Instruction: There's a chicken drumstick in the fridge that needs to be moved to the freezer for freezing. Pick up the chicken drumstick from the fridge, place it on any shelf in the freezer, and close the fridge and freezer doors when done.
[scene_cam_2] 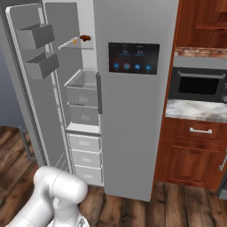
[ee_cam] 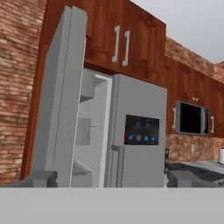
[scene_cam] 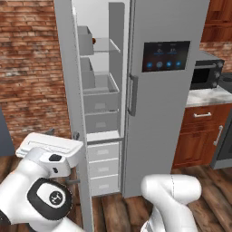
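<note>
My gripper [ee_cam: 109, 177], jaws wide apart & holding nothing, faces the grey unit from low down: freezer [scene_cam_2: 82, 102] door swung open, fridge door [scene_cam_2: 133, 88] w/ dark screen shut, chicken drumstick [scene_cam_2: 85, 37] lying on upper freezer shelf [scene_cam_2: 73, 43].

The chicken drumstick [scene_cam_2: 85, 37] apparently lies on the shelf [scene_cam_2: 71, 43] inside the freezer [scene_cam_2: 82, 102].

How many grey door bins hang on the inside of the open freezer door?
2: an upper grey door bin and a lower grey door bin just beneath it on the open plain grey freezer door. Lower ones may be hidden.
</note>
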You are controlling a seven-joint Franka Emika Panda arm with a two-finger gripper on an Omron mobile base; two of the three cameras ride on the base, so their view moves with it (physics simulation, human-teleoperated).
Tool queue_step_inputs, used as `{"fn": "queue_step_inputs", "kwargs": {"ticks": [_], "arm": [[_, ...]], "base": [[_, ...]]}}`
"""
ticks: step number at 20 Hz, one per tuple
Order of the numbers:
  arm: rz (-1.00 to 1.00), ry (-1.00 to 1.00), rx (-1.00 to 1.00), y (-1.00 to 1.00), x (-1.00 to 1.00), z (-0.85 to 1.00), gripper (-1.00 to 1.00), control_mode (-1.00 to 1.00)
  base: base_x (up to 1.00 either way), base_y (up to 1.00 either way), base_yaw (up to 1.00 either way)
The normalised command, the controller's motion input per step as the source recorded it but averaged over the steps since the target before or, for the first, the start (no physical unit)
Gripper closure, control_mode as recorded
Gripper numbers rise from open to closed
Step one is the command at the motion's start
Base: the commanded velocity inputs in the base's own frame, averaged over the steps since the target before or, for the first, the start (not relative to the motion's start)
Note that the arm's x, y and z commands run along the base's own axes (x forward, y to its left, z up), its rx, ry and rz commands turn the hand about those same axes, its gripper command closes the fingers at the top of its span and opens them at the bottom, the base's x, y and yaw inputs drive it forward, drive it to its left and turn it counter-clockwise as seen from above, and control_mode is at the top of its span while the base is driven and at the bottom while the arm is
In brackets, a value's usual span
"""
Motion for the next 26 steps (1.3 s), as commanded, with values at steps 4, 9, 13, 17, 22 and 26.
{"fn": "queue_step_inputs", "kwargs": {"ticks": [4, 9, 13, 17, 22, 26], "arm": [[-0.03, 0.07, -0.07, 0.32, 0.65, -0.44, -1.00, -1.00], [0.00, 0.00, 0.00, 0.00, 0.45, -0.37, -1.00, -1.00], [0.02, 0.00, 0.00, 0.00, 0.45, -0.48, -1.00, -1.00], [0.06, 0.00, 0.00, 0.04, 0.55, -0.50, -1.00, -1.00], [0.01, 0.00, 0.00, 0.42, 0.60, -0.33, -1.00, -1.00], [0.00, 0.00, 0.00, 0.12, 0.75, -0.16, -1.00, -1.00]], "base": [[0.00, 0.00, 0.00], [0.00, 0.00, 0.00], [0.00, 0.00, 0.00], [0.00, 0.00, 0.00], [0.00, 0.00, 0.00], [0.00, 0.00, 0.00]]}}
